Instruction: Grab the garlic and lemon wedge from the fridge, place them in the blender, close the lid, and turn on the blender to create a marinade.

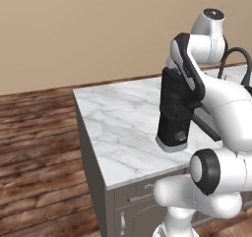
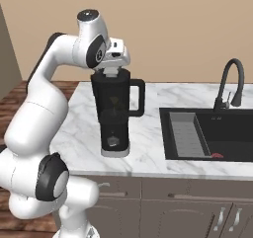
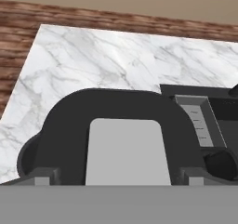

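Marble counter (image 2: 79,128) carries the blender (image 2: 114,114) left of the black sink (image 2: 217,133); I see the lid (image 3: 125,139) on its top, just under my gripper (image 2: 111,70), whose fingers stand spread wide, holding nothing.

Blender (image 2: 114,114): black jar and base, light grey bottom rim, faint yellow speck showing through the dark jar wall. Lid (image 3: 126,148) on the blender's top: black surround, light grey square centre. Counter (image 1: 123,128) under the blender: white marble with grey veining; cabinet fronts (image 2: 163,212) below it: dull grey-brown with silver handles. Sink (image 2: 217,133) right of the blender: black basin, grey ribbed insert, small red spot at the bottom; faucet (image 2: 231,81) black. Floor (image 1: 39,157) left of the counter: dark brown wood planks. Wall (image 1: 88,29) behind the blender: plain tan.
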{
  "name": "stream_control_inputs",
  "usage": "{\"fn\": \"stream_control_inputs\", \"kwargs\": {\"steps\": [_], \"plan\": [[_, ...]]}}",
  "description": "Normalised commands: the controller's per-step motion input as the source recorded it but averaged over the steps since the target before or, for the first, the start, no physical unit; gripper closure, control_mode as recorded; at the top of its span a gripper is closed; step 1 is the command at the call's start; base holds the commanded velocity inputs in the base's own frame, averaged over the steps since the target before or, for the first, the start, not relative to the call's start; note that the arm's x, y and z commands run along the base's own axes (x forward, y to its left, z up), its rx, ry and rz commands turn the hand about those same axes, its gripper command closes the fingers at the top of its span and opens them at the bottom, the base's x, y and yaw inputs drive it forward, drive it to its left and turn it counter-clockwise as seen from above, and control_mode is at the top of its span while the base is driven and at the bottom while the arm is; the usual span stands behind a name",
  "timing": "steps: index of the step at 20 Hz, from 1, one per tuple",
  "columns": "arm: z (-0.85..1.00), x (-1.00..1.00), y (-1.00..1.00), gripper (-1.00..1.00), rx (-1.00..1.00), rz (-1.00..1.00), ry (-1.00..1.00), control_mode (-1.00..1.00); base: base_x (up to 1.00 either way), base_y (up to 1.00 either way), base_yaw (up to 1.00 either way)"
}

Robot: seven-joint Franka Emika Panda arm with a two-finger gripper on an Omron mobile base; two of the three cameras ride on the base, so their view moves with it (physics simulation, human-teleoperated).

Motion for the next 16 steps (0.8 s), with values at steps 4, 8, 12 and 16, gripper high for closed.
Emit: {"fn": "stream_control_inputs", "kwargs": {"steps": [4,8,12,16], "plan": [[0.15,-0.01,0.01,-1.0,-0.01,0.0,0.0,-1.0,0.0,0.0,0.0],[0.16,-0.14,0.0,-1.0,-0.01,0.0,0.0,-1.0,0.0,0.0,0.0],[0.15,-0.4,0.0,-1.0,-0.02,0.0,-0.06,-1.0,0.0,0.0,0.0],[0.01,-0.7,0.0,-1.0,0.0,0.0,-0.13,-1.0,0.0,0.0,0.0]]}}
